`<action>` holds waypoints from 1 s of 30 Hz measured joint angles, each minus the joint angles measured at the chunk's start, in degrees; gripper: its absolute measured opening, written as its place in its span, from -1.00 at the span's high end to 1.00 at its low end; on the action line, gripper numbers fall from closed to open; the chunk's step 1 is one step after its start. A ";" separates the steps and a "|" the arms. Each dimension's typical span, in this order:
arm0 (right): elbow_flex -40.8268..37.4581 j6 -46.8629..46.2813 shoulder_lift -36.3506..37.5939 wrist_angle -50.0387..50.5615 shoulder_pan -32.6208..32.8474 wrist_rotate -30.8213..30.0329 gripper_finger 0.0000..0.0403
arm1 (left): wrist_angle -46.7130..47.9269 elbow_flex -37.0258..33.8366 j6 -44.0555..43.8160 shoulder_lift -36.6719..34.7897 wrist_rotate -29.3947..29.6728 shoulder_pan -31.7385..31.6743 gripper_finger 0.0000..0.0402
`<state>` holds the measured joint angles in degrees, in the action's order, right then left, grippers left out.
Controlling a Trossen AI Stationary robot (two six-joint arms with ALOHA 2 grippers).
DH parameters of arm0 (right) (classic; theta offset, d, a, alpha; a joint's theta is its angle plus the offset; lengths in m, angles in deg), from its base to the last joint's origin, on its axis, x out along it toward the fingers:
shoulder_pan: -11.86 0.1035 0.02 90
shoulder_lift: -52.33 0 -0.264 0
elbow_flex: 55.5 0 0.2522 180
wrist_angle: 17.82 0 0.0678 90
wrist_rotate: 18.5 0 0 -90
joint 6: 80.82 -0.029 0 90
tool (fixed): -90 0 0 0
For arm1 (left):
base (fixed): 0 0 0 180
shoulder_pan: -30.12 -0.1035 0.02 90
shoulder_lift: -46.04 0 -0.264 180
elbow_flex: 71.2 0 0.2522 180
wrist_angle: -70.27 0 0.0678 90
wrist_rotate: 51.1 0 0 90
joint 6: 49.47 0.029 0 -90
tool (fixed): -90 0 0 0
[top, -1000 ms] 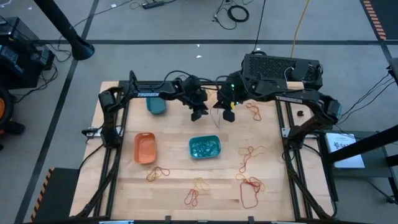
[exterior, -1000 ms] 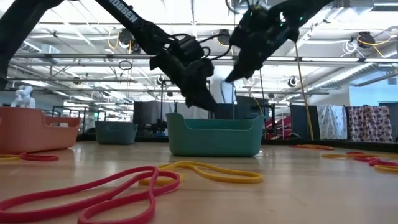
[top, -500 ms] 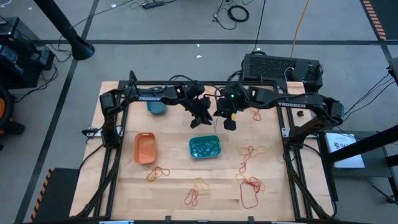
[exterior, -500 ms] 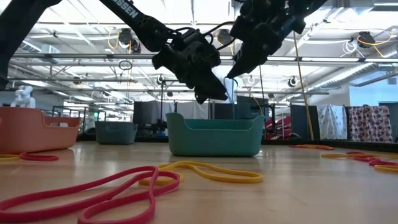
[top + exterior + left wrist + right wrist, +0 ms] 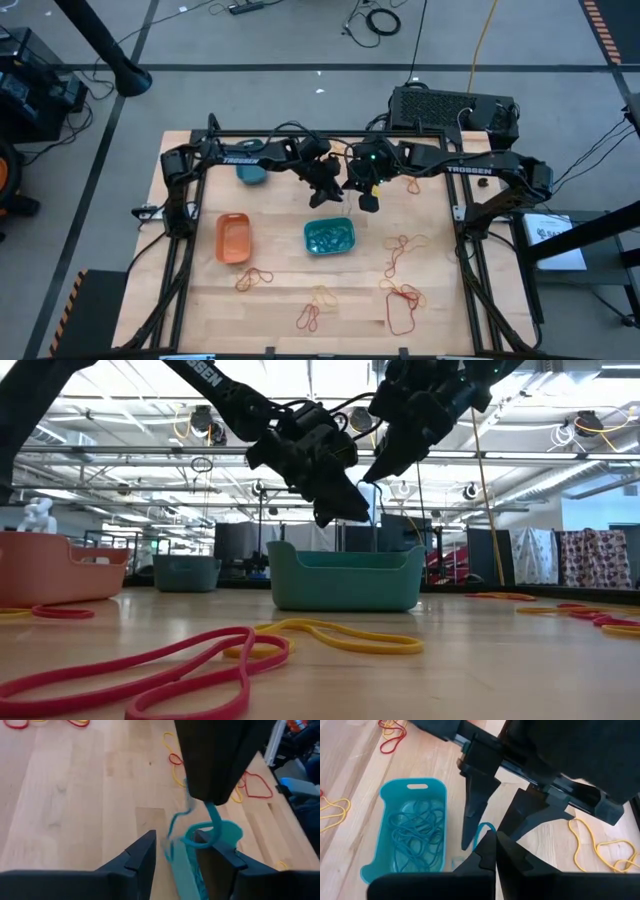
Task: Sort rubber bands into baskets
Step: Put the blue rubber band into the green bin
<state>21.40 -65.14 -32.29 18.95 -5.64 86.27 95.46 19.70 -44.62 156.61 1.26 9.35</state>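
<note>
Caught mid-sort over the light wooden table [image 5: 440, 320]: pinching a thin blue-green elastic rubber band [image 5: 212, 820] in the tightly shut right gripper [image 5: 368, 200], up in the air by the far rim of the shallow teal-green plastic basket [image 5: 307, 238], already holding a tangle of the same colour. Flanking the dangling loop with the parted fingers of the left gripper [image 5: 328, 193], open and crowded close beside the right, apparently without touching the elastic. Leaving red and orange-yellow loose bands [image 5: 403, 305] strewn along the near side, some close beside the small orange plastic basket [image 5: 221, 238], well apart from the darker blue plastic basket [image 5: 252, 172]. Likely risks: dropping short and landing on bare wood, given the hang near the rim rather than over the middle; snagging the springy loop on a left finger at release; knocking the two closely packed grippers together
</note>
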 joint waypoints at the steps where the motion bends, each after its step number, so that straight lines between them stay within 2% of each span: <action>1: 0.00 0.00 0.00 0.02 0.00 0.15 1.00 | 0.02 0.00 -0.01 0.00 0.65 0.11 0.35; 4: 0.00 -0.01 0.00 0.04 0.00 0.18 1.00 | 0.02 0.00 -0.01 0.00 1.27 0.48 0.53; 7: 0.00 -0.02 0.00 0.42 0.00 0.22 1.00 | 0.04 0.00 -0.04 0.00 2.13 1.12 0.83; 9: 0.00 0.00 0.00 0.69 0.00 0.31 1.00 | 0.02 0.00 -0.12 0.00 3.55 1.51 0.95; 17: 0.02 0.39 0.00 1.70 0.00 0.34 0.99 | 0.23 0.00 -0.14 0.00 4.92 2.16 0.98; 23: 0.02 0.16 -0.01 4.02 -0.12 -0.15 0.86 | 2.18 0.04 -1.51 -0.07 6.10 2.12 0.98; 30: 0.07 -1.14 2.36 9.38 -0.13 -0.23 0.71 | 11.51 1.09 -0.41 -7.41 8.43 2.42 0.99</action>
<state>21.46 -66.28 -29.92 28.33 -5.77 86.05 106.98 20.79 -45.03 149.20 9.69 11.77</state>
